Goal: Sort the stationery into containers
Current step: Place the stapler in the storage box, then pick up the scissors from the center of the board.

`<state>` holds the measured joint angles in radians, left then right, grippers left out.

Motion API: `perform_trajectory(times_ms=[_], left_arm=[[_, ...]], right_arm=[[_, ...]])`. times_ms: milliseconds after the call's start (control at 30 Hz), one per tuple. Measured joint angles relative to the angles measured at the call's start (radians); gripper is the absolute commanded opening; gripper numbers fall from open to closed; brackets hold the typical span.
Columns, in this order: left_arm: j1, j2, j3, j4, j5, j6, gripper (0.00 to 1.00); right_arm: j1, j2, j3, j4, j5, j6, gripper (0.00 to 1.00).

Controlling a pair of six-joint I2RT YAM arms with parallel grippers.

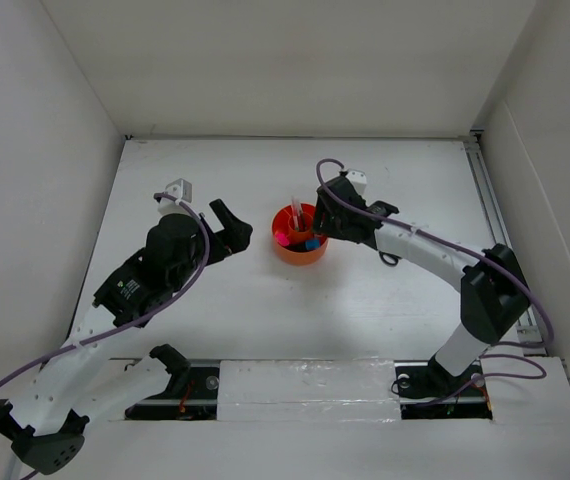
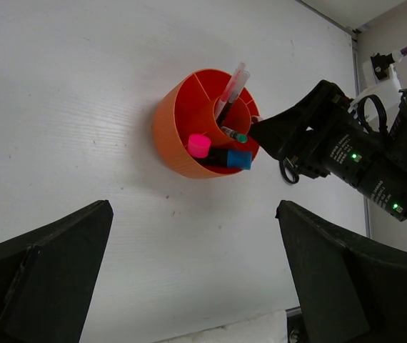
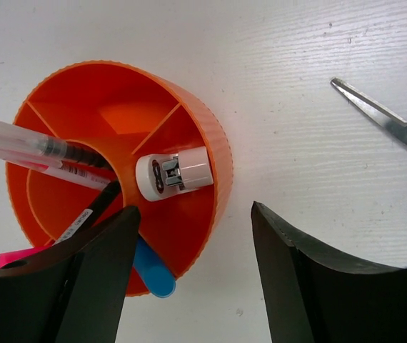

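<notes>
The round orange organiser stands mid-table; it also shows in the left wrist view and the right wrist view. It holds a pink-capped marker, a blue-capped marker, and pens in the central cup. A white clip-like piece lies in a wedge compartment. The scissors lie on the table right of the organiser, partly under my right arm. My right gripper is open and empty, straddling the organiser's rim. My left gripper is open and empty, left of the organiser. No eraser is in view.
White walls enclose the table at the back, left and right. My right arm stretches across the table right of the organiser. A metal rail runs along the right edge.
</notes>
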<state>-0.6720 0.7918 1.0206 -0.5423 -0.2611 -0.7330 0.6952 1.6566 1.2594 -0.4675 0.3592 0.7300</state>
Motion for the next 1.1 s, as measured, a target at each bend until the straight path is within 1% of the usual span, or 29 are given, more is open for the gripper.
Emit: perform_trajectory(times_ms=[267,333,467,700,833,867,1033,1100], left_arm=[[0.000,0.000,-0.010,0.002,0.000,0.000,1.00],[0.000,0.000,-0.013,0.002,0.001,0.000,1.00],[0.000,0.000,-0.013,0.003,-0.001,0.000,1.00],[0.000,0.084,-0.005,0.002,-0.009,0.007,1.00],[0.000,0.137,-0.002,0.002,-0.008,0.020,1.00],[0.000,0.143,0.005,-0.003,-0.008,0.023,1.00],[0.000,0.189,0.108,-0.007,-0.009,0.041,1.00],[0.000,0.206,0.150,-0.009,-0.009,0.045,1.00]], right_arm=[[0.000,-0.084,0.000,-0.007,0.010,0.000,0.70],[-0.002,-0.107,0.000,-0.021,0.019,0.000,0.71],[-0.032,-0.148,0.000,-0.054,0.019,0.001,0.71],[-0.216,-0.195,-0.001,-0.175,0.003,0.008,0.71],[-0.322,-0.253,-0.088,-0.195,-0.057,0.009,0.71],[-0.352,-0.265,-0.116,-0.206,-0.073,0.010,0.70],[-0.467,-0.282,-0.213,-0.266,-0.114,0.011,0.70],[-0.494,-0.278,-0.228,-0.278,-0.136,0.009,0.67]])
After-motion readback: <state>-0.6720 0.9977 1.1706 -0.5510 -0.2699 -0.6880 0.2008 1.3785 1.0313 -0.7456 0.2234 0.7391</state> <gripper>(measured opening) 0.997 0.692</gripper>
